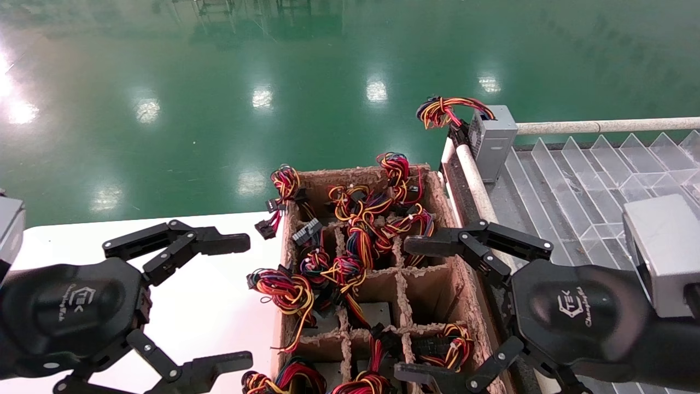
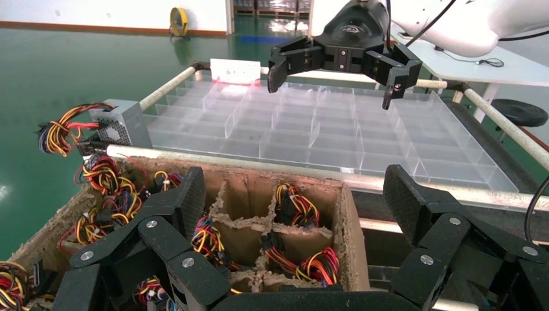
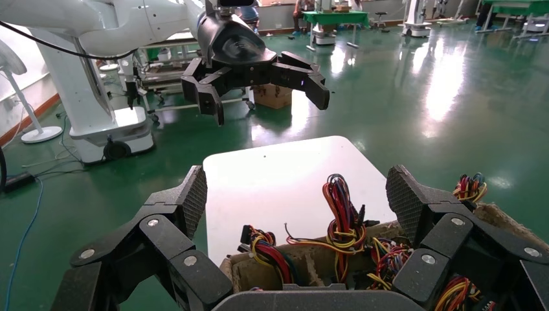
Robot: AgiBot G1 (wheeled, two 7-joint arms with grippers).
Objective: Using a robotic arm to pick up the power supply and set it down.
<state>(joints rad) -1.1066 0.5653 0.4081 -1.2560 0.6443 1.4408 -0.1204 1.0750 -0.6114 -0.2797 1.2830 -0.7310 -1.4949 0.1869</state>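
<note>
Both black linked two-finger grippers hover wide open w/ nothing held, left gripper (image 1: 188, 298) over white table (image 1: 229, 306), right gripper (image 1: 432, 312) above brown cardboard divider box (image 1: 437, 191); grey metal power supply (image 1: 492, 139) sits beyond on clear tray's (image 1: 590, 186) corner, so approach square, jaws straddling its sides, clear of wires.

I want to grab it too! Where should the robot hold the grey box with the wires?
Probably by the power supply's flat metal sides, coming from above with the right hand. It stands upright at the clear tray's corner, and its wire bundle sticks out on one side, so avoid that.
</note>
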